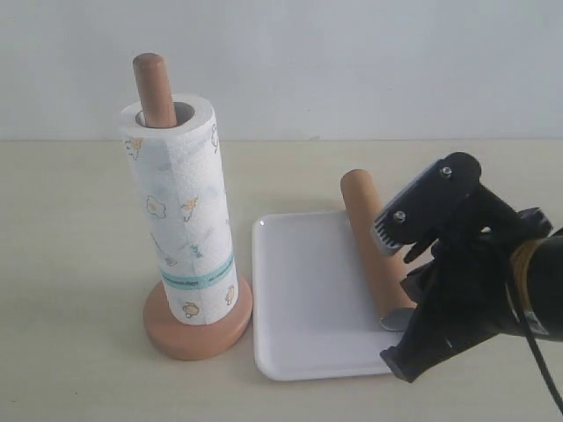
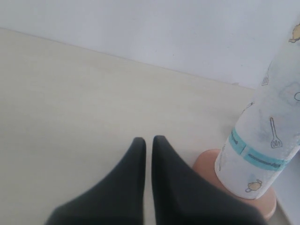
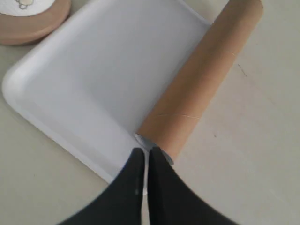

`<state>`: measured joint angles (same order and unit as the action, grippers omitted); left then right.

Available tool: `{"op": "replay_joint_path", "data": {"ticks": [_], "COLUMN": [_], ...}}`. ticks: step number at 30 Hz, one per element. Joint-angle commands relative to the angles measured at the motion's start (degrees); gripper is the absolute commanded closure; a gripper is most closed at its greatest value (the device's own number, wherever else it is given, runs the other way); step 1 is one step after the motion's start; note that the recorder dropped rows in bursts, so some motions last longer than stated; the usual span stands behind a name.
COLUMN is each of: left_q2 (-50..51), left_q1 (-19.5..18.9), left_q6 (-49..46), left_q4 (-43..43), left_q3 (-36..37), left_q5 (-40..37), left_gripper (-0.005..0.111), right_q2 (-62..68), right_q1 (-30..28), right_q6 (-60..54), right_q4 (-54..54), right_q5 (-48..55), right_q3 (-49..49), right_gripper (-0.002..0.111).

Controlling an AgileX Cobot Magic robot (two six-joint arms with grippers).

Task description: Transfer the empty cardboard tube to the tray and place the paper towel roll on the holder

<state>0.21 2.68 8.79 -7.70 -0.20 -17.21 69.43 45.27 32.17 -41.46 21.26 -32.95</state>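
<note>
The paper towel roll (image 1: 180,220) stands upright on the holder (image 1: 198,338), whose post pokes out of the roll's core. The empty cardboard tube (image 1: 374,246) lies along the right rim of the white tray (image 1: 299,290). My right gripper (image 1: 400,362) hovers at the tube's near end, shut, with only a thin slit between its fingers and nothing in it. In the right wrist view the gripper (image 3: 145,153) points at the tube (image 3: 201,79) end over the tray (image 3: 93,79). My left gripper (image 2: 148,140) is shut and empty beside the roll (image 2: 269,126) and the holder's base (image 2: 206,164).
Pale tabletop surrounds everything, with a plain white wall behind. The holder's base (image 3: 33,26) sits close to the tray's left rim. The left arm is out of the exterior view.
</note>
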Motion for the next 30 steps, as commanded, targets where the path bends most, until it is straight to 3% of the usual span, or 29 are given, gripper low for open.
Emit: {"op": "replay_joint_path", "data": {"ticks": [1,8,19,30], "left_q2": [-0.2,-0.2,-0.2,-0.2], "left_q1": [-0.1,-0.1,-0.1,-0.1], "left_q6": [-0.3,-0.3,-0.3,-0.3], "left_q4": [-0.5,-0.5,-0.5,-0.5], "left_q3": [0.2,0.2,0.2,0.2], "left_q5": [0.7,0.7,0.7,0.7], "left_gripper": [0.103,0.103,0.103,0.103], "right_q2": [-2.2,-10.9,-36.4,-62.6], "right_q1": [-4.6,-12.4,-23.6,-30.0], "right_q6": [1.9,9.8,10.3,11.1], "right_q4": [-0.9,-0.4,-0.4,0.8], "right_q5": [-9.9,-14.5,-18.3,-18.6], "right_q3": [3.2,8.6,19.7,29.6], "right_gripper": [0.106,0.106,0.106,0.106]}}
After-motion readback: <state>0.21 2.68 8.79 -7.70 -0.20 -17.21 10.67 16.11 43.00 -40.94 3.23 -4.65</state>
